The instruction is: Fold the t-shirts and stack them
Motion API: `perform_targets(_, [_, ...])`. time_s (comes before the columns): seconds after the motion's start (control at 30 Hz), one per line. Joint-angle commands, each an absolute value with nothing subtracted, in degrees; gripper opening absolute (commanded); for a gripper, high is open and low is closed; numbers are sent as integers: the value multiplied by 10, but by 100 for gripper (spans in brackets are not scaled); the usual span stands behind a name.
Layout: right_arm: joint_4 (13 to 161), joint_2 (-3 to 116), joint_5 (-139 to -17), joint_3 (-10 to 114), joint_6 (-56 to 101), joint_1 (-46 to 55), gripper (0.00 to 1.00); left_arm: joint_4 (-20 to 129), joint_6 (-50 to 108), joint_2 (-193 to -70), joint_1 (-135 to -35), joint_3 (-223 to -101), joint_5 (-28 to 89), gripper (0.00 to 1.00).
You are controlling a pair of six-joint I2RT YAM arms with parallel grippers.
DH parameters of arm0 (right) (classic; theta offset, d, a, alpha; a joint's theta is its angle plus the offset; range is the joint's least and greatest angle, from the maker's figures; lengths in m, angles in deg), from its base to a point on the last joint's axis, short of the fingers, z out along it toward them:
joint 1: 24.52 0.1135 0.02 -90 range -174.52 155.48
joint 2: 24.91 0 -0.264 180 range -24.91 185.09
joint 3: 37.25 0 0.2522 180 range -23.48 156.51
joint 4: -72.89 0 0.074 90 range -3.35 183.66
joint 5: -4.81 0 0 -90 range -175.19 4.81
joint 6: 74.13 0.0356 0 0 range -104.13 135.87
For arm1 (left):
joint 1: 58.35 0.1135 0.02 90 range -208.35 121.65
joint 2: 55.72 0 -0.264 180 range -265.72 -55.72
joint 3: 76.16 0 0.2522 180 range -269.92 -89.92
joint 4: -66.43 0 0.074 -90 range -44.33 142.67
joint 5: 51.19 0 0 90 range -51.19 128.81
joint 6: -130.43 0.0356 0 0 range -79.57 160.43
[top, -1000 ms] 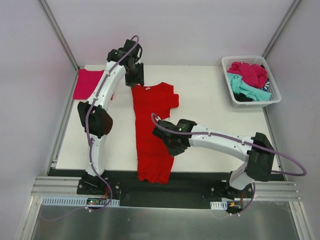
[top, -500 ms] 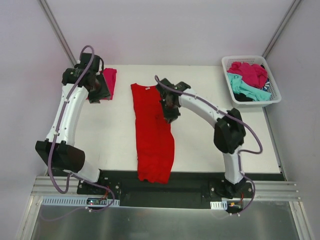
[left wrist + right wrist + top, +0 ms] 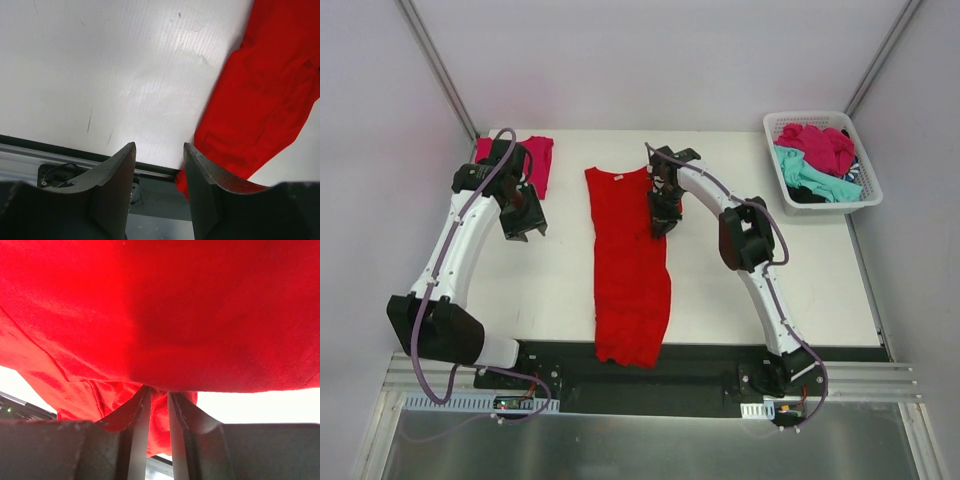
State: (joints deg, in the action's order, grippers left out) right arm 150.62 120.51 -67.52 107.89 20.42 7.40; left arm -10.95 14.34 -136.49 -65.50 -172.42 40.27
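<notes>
Right claw (image 3: 156,399) is pinched on a fold of the large bright red cloth t-shirt (image 3: 628,280), at its far right edge (red fills that wrist view). Left claw (image 3: 159,152) hangs spread and empty left of this shirt, above the white desk (image 3: 750,280); a folded magenta-pink t-shirt (image 3: 536,158) lies at the desk's far left corner.

White lattice basket (image 3: 810,117) at the far right corner of the white table (image 3: 820,270)

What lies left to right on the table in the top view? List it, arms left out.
Folded magenta-pink cloth t-shirt, long bright red cloth t-shirt, white plastic lattice basket of clothes.
</notes>
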Motion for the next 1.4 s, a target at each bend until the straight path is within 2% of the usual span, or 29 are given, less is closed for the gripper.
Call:
perform_targets(0.0, [1547,1176,-669,1078,178,61,24,-108,141,-1331,-658,-1718,389,43])
perform_targets(0.27, [1550,1235,-674,1132,187,43,24,-102,146,-1325,-660,-1683,390,43])
perform_targets(0.4, [1520,1214,-650,1113,182,35,23,-101,147,-1318,-660,-1674,389,43])
perform_targets(0.57, [1463,1098,-624,984,176,47,23,-100,135,-1305,-675,-1672,389,43])
perform_targets(0.67, [1461,1003,-659,926,169,81,22,-100,126,-1288,-690,-1667,389,43])
perform_targets(0.87, [1438,817,-752,727,191,166,20,-98,126,-1257,-700,-1637,361,43])
perform_targets(1.07, [1390,666,-800,532,266,230,19,-65,67,-1217,-767,-1560,356,43])
perform_targets(1.23, [1367,600,-827,445,311,255,19,-37,31,-1173,-801,-1495,355,43])
perform_targets(1.37, [1373,592,-890,432,327,300,21,-48,55,-1167,-792,-1492,399,44])
